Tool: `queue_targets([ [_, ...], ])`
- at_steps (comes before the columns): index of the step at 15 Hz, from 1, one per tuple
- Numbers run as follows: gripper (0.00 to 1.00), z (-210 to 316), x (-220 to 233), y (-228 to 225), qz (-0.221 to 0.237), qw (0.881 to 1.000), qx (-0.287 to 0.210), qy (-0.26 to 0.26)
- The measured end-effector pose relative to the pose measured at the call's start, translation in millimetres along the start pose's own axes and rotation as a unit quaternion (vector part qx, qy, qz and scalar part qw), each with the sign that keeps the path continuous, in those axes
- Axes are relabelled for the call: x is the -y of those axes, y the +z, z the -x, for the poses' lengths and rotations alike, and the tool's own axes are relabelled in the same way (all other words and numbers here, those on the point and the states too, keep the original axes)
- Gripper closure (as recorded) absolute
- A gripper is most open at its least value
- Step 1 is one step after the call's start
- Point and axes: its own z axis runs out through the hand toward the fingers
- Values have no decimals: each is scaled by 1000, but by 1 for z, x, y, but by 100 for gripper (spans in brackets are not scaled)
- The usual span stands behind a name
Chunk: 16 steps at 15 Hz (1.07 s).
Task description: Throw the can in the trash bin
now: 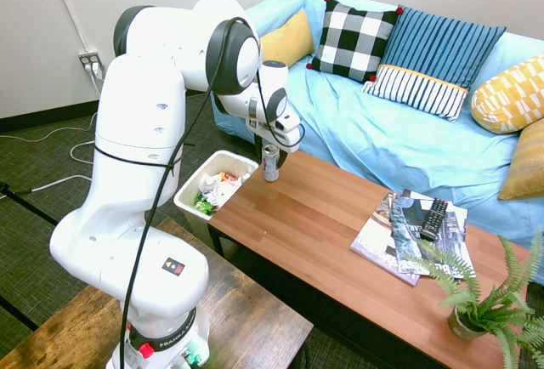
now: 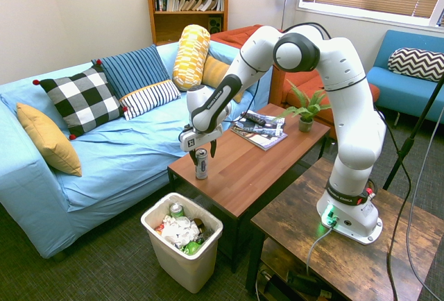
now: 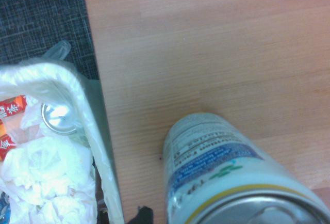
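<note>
Can (image 3: pixel 227 177) upright between gripper (image 1: pixel 273 155) fingers.

The white arm bends at its elbow and reaches forward and down, wrist tilted so the gripper (image 2: pixel 201 150) points straight downward. Its two dark fingers (image 1: pixel 278 156) stand either side of the can (image 2: pixel 201 164), just below the gripper, upright.

Wooden coffee table (image 1: pixel 323 224), magazines (image 1: pixel 399 237) with remote (image 1: pixel 434 217), potted fern (image 1: pixel 489 301), blue sofa (image 1: pixel 399 144), checkered cushion (image 1: pixel 350 39)
</note>
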Motion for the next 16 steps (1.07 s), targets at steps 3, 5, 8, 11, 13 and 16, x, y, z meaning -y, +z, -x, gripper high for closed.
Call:
queue_targets([
  [3, 100, -3, 2, 2, 0, 1000, 0, 1],
  [5, 100, -5, 2, 4, 0, 1000, 2, 1],
  [8, 100, -7, 2, 4, -1, 1000, 8, 2],
  [11, 100, -8, 1, 3, 1, 1000, 11, 2],
  [13, 100, -9, 1, 3, 1, 1000, 11, 3],
  [16, 100, -10, 1, 0, 1, 1000, 10, -4],
])
